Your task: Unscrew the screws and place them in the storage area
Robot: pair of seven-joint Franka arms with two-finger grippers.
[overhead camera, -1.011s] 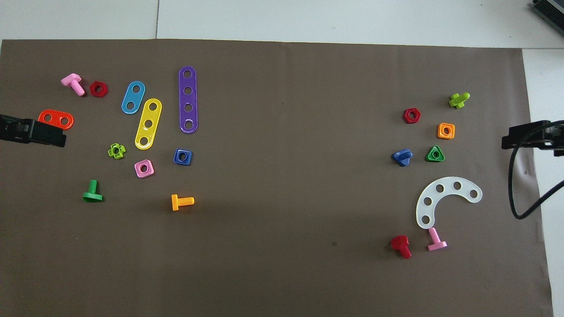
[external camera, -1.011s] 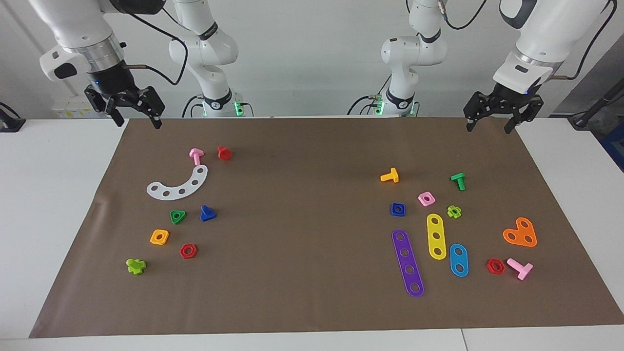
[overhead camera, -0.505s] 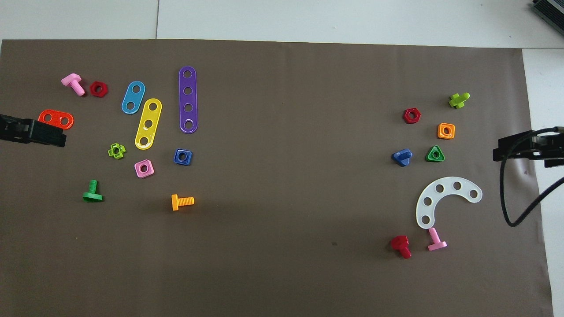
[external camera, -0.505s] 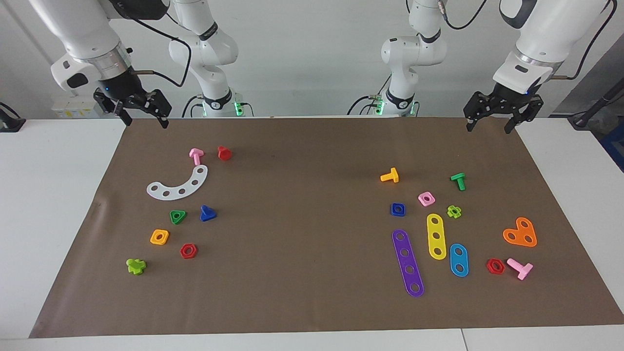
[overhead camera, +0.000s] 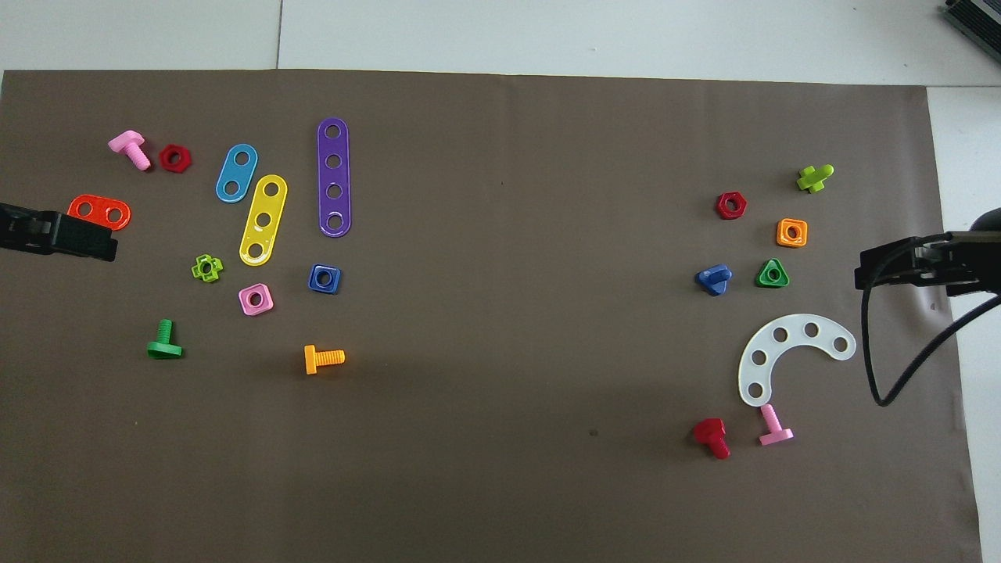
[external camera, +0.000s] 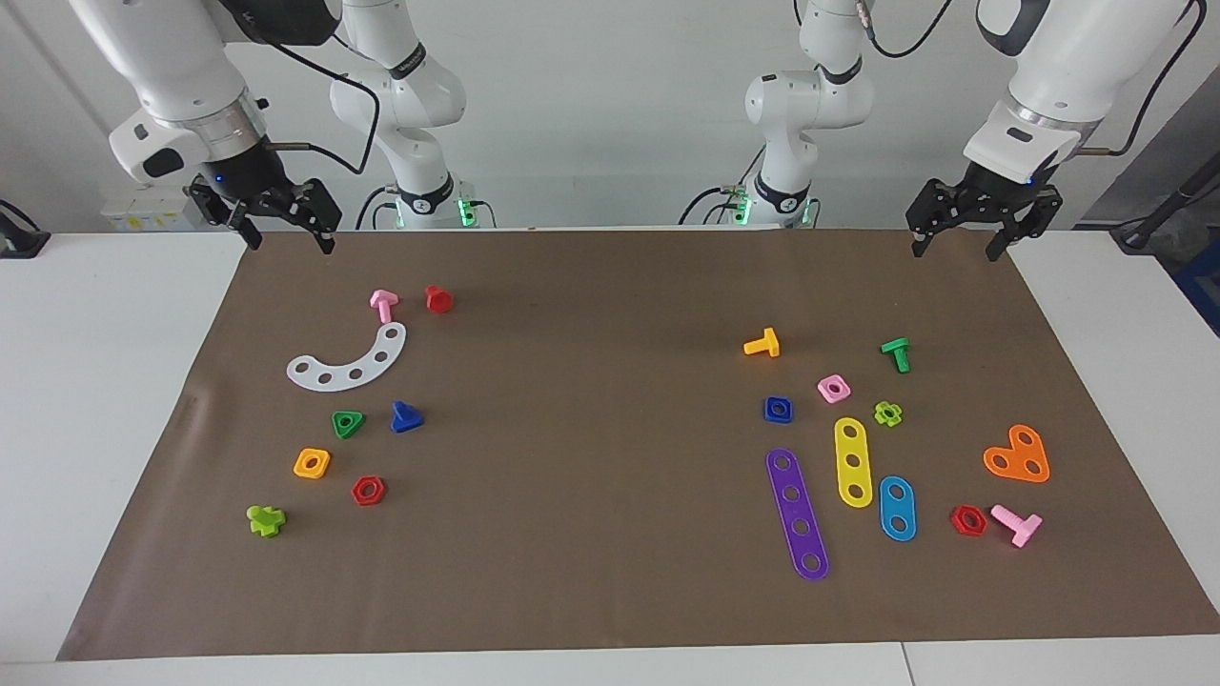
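A white table [external camera: 95, 381] is carrying a brown mat [external camera: 610, 591] that is covering most of it, with a pale wall [external camera: 610, 105] rising at the robots' end. On the mat, at the right arm's end, the storage area is holding a white curved strip [external camera: 348, 363], a green nut [external camera: 347, 423], an orange nut [external camera: 312, 463] and a red nut [external camera: 368, 491]; the blue screw [external camera: 405, 417] is lying just beside the green nut, apart from it. The right gripper [external camera: 282, 238] is hanging over the mat's right edge, fingers spread and holding nothing — since a second ago it has been shifting inward over the mat and down a little. The left gripper [external camera: 956, 243] is waiting over the mat's edge at its own end, fingers apart and empty, unmoved. The parts are lying just as before.
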